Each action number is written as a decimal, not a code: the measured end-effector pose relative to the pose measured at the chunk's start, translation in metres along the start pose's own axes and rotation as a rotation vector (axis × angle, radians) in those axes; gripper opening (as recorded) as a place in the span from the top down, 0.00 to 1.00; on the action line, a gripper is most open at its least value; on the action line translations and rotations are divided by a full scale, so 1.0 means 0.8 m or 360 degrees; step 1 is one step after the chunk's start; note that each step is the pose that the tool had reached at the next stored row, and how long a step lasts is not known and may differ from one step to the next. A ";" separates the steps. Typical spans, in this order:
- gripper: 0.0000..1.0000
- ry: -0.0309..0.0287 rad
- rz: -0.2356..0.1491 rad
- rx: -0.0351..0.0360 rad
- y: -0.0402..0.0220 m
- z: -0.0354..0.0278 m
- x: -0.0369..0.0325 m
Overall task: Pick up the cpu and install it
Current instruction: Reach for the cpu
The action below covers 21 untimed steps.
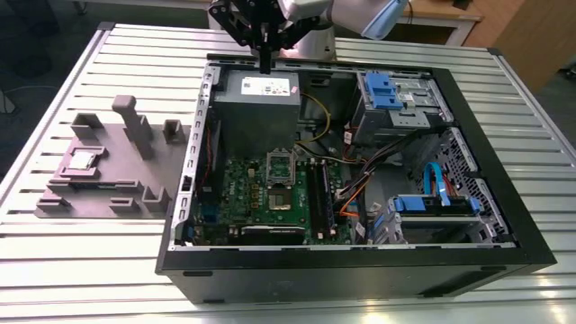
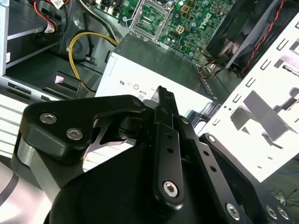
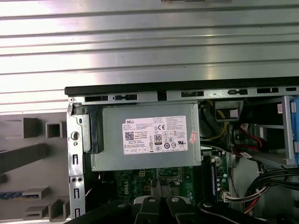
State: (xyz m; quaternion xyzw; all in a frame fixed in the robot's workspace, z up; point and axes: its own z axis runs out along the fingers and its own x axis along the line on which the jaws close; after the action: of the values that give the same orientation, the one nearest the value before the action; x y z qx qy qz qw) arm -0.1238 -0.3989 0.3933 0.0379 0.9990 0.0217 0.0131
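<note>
Case [image 1: 360, 263], open, lies on slatted metal table [image 1: 72, 270]. Gripper [image 1: 266, 66] clenched, empty, above power supply [image 1: 261, 101]. Cpu [image 1: 83, 160] sits on grey fixture [image 1: 99, 196], exterior view's left, beside case. Wooden furniture [image 1: 522, 34] behind.

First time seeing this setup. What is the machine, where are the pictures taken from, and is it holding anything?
A robot arm ends in a black gripper. One camera overlooks the scene; two ride on the arm. An open computer case with a green motherboard lies on the slatted table. The gripper hangs above the grey power supply, shut and empty. The cpu sits in a grey holder at the exterior view's left.
</note>
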 end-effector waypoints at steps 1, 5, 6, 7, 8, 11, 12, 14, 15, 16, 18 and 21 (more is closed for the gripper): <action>0.89 0.00000 0.0000 0.0000 0.0000 0.0000 0.0004; 0.89 0.00000 0.0000 0.0000 -0.0001 -0.0001 0.0015; 0.89 0.00000 0.0000 0.0000 -0.0001 -0.0001 0.0018; 0.89 0.00000 0.0000 0.0000 -0.0001 -0.0001 0.0020; 0.89 0.00000 0.0000 0.0000 -0.0002 -0.0001 0.0023; 0.89 0.00000 0.0000 0.0000 -0.0003 -0.0001 0.0044; 0.89 0.00000 0.0000 0.0000 -0.0003 -0.0002 0.0046; 0.89 0.00000 0.0000 0.0000 -0.0004 -0.0001 0.0050; 0.89 0.00001 0.0000 0.0000 -0.0005 -0.0002 0.0073; 0.89 0.00000 0.0000 0.0000 -0.0007 -0.0002 0.0091; 0.89 0.00000 0.0000 0.0000 -0.0007 -0.0002 0.0094; 0.89 0.00000 0.0000 0.0000 -0.0008 -0.0002 0.0102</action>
State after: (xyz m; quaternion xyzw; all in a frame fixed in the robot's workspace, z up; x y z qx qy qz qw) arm -0.1320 -0.3989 0.3932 0.0379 0.9990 0.0217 0.0131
